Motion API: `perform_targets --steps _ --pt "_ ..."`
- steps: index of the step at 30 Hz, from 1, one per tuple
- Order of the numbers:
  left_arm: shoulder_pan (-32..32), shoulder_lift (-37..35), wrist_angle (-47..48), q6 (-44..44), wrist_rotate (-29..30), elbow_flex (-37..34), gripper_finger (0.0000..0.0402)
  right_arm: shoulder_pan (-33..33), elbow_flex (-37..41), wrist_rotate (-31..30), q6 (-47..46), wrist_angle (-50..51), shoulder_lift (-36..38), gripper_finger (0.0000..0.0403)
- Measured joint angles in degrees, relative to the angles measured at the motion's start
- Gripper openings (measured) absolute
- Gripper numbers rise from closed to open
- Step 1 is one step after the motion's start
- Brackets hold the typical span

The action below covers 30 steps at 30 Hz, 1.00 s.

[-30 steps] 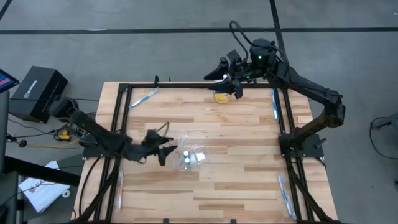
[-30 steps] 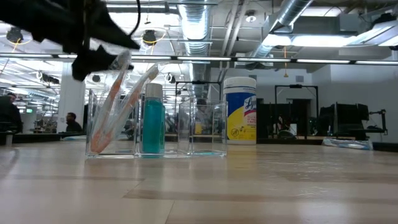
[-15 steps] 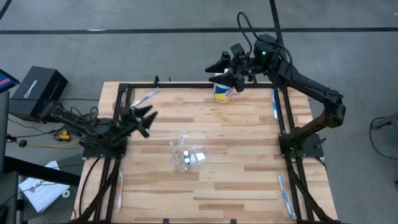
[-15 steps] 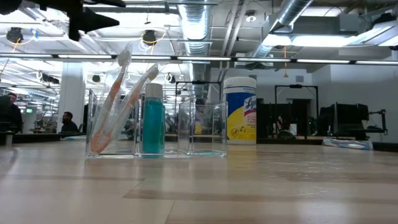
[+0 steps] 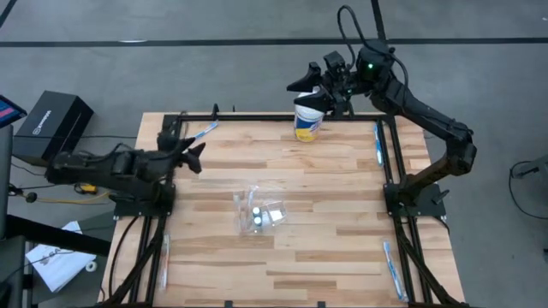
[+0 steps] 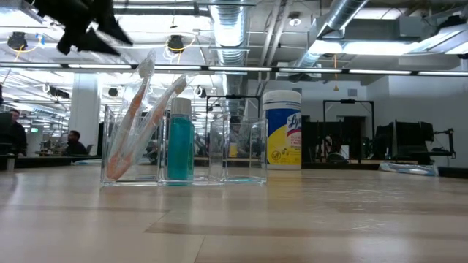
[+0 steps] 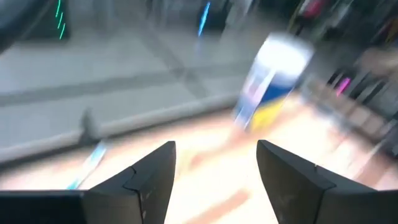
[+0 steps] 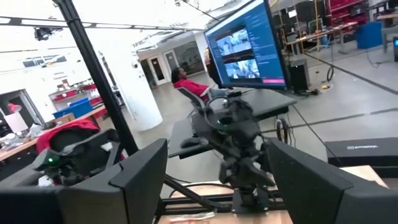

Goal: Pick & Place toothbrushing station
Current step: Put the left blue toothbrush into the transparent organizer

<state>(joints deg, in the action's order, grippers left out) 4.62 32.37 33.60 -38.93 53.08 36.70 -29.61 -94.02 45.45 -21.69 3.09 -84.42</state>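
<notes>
With my left end effector (image 5: 193, 154) spread empty near the loose toothbrush (image 5: 199, 133), a careless descent could knock it off the worktop (image 5: 342, 222).

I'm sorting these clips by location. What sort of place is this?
Most likely a robotics lab or industrial workspace: a wooden table in a black frame on a concrete floor, exposed ceiling ducts, and a monitor at a workstation where a person sits.
</notes>
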Motion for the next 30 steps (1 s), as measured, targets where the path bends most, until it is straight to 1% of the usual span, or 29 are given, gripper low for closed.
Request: perform_targets --steps 2,4,7,10,15,18,21,23,27,30 --pt "-5.2 3.2 9.05 -2.84 -7.6 3.15 0.0214 -0.9 0.0 1.34 -0.02 -0.65 0.0 0.0269" --pt "-10.3 6.35 12.99 -1.82 -14.48 5.29 0.0214 -1.76 0.02 2.34 0.01 -1.38 0.0 0.0269" --pt "-17.52 10.19 13.48 1.92 -22.2 6.43 0.0216 -2.92 0.02 2.82 0.0 -2.38 0.0 0.0269" --pt "-24.81 13.44 13.43 5.03 -28.09 6.82 0.0216 -3.86 0.02 2.74 0.0 -2.52 0.0 0.0269" --pt "-37.04 20.61 13.64 12.7 -38.86 6.82 0.0216 -5.47 0.01 1.87 -0.3 -2.84 0.0 0.0269" --pt "-42.2 24.71 13.39 16.66 -43.1 6.82 0.0214 -6.2 0.02 0.93 -1.73 -3.98 -0.36 0.0269" --pt "-45.68 28.38 13.44 20.53 -45.29 7.68 0.0212 -6.87 0.06 0.5 -3.7 -6.41 -0.48 0.0269" --pt "-47.64 30.04 13.31 23.24 -45.57 9.03 0.0212 -7.15 0.02 -0.66 -3.83 -7.35 -0.33 0.0269" --pt "-51.7 33.04 13.01 26.94 -45.78 12.21 0.0212 -7.29 0.02 -1.14 -3.84 -7.49 -0.42 0.0269" --pt "-54.98 35.36 13.71 29.57 -47.81 14.24 0.0212 -7.62 0.02 -1.15 -3.84 -7.5 -0.46 0.0269"
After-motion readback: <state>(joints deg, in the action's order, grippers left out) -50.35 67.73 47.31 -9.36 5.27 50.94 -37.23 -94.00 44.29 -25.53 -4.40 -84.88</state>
